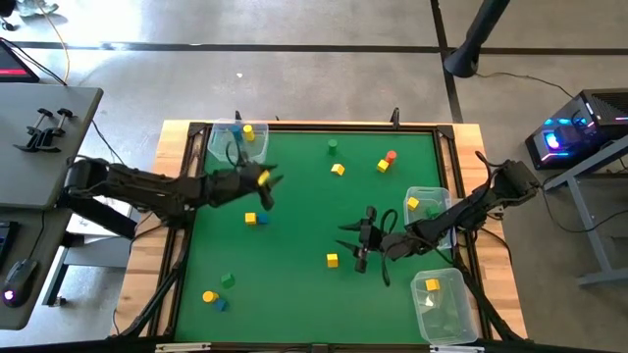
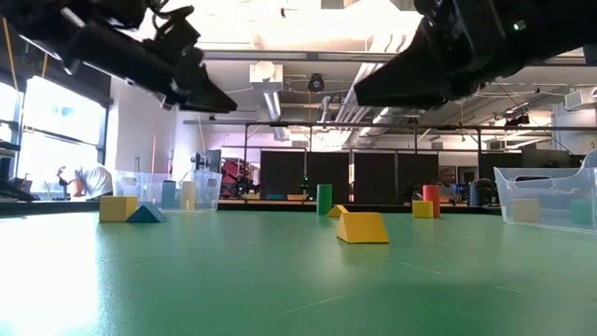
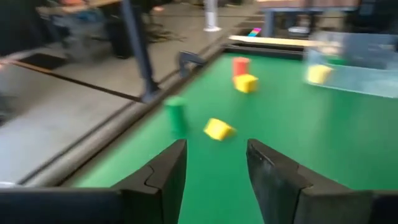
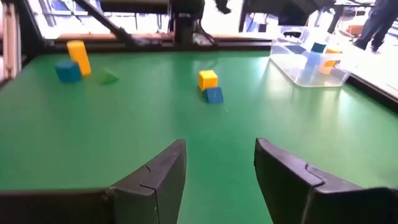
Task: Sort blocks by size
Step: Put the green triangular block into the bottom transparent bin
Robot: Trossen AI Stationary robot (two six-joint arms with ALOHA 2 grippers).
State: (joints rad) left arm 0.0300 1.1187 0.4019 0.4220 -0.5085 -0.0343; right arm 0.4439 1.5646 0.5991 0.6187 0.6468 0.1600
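Note:
Small blocks lie scattered on the green mat (image 1: 294,294). At the far side stand a green cylinder (image 1: 333,146), a red cylinder (image 1: 391,156) and two yellow blocks (image 1: 338,170). A yellow block (image 1: 251,218) touches a blue one (image 1: 261,220) left of centre. Another yellow block (image 1: 333,260) lies near the centre. My left gripper (image 1: 271,188) hovers open above the mat's left half, nothing between its fingers (image 3: 168,171). My right gripper (image 1: 343,240) hangs open just beyond the central yellow block, pointing toward the table's left, also with nothing in it (image 4: 219,155).
A clear tub (image 1: 228,147) at the far left corner holds a yellow cylinder and a blue piece. Two clear tubs (image 1: 432,193) (image 1: 453,312) on the right each hold a yellow block. A green block (image 1: 228,280), a yellow cylinder (image 1: 209,296) and a blue block (image 1: 221,304) sit near left.

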